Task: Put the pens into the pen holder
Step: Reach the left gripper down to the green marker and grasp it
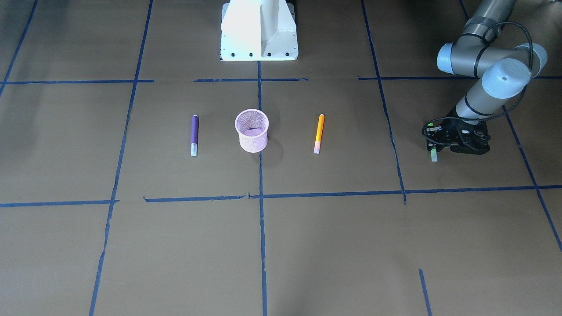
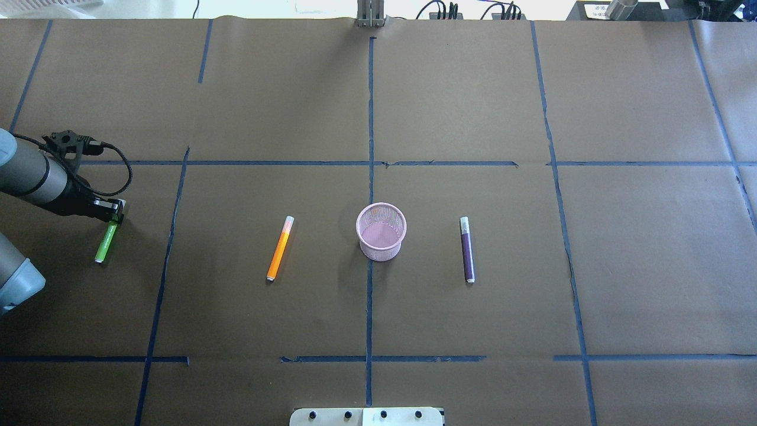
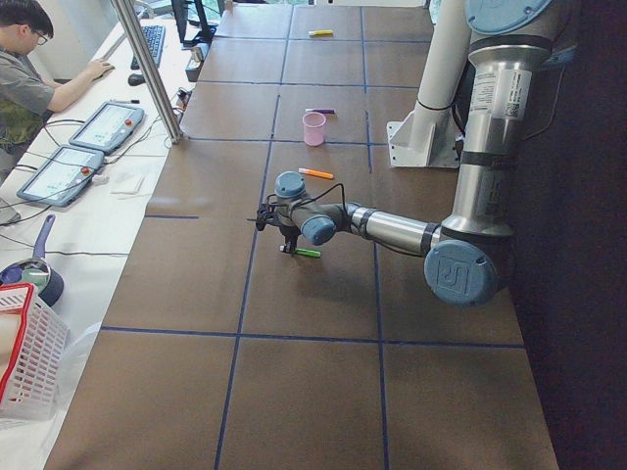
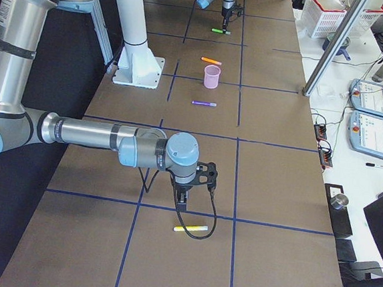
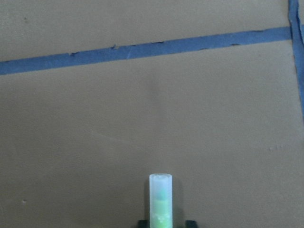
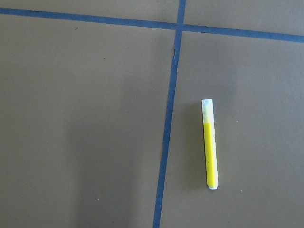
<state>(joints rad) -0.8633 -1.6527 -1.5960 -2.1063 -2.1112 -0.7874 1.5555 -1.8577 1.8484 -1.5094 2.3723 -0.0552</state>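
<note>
The pink mesh pen holder (image 2: 379, 253) (image 1: 253, 141) stands upright mid-table. An orange pen (image 2: 279, 248) (image 1: 319, 131) lies on one side of it and a purple pen (image 2: 467, 251) (image 1: 194, 131) on the other, both flat. At the table's left end my left gripper (image 2: 113, 218) (image 1: 433, 147) is part open around the cap half of the green pen (image 2: 105, 245) (image 5: 161, 199), low over the paper. My right gripper (image 4: 183, 198) hovers above a yellow pen (image 6: 210, 145) (image 4: 191, 229) at the right end. Whether it is open or shut I cannot tell.
The white robot pedestal (image 1: 259, 30) stands at the near table edge. Blue tape lines cross the brown paper. Beyond the far table edge are teach pendants (image 4: 370, 99), a white basket (image 3: 24, 352) and a seated person (image 3: 29, 69).
</note>
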